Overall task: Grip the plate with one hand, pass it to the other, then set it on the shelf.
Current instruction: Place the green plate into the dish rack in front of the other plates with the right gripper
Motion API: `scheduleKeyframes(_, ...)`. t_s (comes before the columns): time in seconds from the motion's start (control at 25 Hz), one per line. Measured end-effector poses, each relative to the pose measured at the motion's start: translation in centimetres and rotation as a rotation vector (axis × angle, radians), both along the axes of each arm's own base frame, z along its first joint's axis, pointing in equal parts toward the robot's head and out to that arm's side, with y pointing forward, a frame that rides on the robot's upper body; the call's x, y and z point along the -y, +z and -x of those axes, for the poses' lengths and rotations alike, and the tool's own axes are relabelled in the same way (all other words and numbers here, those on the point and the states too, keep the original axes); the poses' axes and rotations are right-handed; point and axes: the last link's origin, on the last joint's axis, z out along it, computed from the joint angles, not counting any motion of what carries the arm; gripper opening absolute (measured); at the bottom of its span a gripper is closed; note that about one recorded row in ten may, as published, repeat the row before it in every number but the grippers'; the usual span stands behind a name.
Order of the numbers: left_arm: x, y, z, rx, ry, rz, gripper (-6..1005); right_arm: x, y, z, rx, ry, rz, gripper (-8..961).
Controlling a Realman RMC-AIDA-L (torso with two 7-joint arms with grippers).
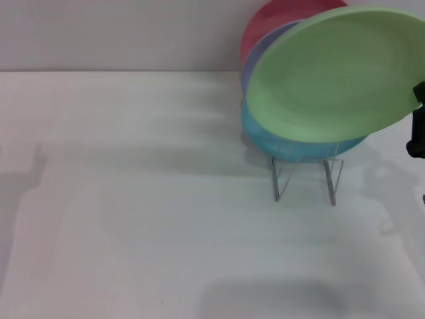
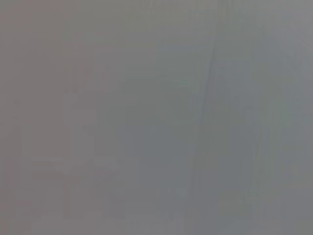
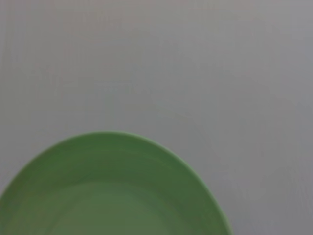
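**Green plate held aloft over the rack at the right gripper**

The right gripper (image 1: 416,126) shows only as a black sliver at the right edge of the head view, and the light green plate (image 1: 335,73) reaches out from it toward the robot's left, tilted with its hollow face turned to the camera. The plate's edge meets the black part at that border, so it looks clamped there, but the fingers themselves are cut off and I cannot tell how they stand.

Just behind the plate, on the side away from the gripper, three more plates stand on edge: a turquoise-blue plate (image 1: 292,147) lowest, a lavender plate (image 1: 262,53) above it and a red plate (image 1: 279,20) farthest back. They sit in the wire shelf (image 1: 305,179), whose thin silver loops show below the green plate, standing on the pale surface (image 1: 133,199). The green plate overlaps them in the picture and hangs above the shelf; whether it touches any of them I cannot tell.

In the right wrist view the plate (image 3: 110,191) fills the near part of the frame, rim curved, against plain grey.

The left gripper is out of sight; its wrist view shows only blank grey.
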Motion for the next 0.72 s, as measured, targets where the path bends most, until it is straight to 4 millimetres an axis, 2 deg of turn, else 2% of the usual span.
scheduleKeyframes(0.36,-0.50,-0.26,-0.63,-0.007,-0.027,0.016,806,-0.54,0.21,-0.41,0.041,-0.014,-0.001,27)
scheduleKeyframes(0.72,-0.65,-0.44,-1.03,-0.007,-0.050,0.030,806,-0.16,0.07,-0.88,0.050,-0.032,0.009,28)
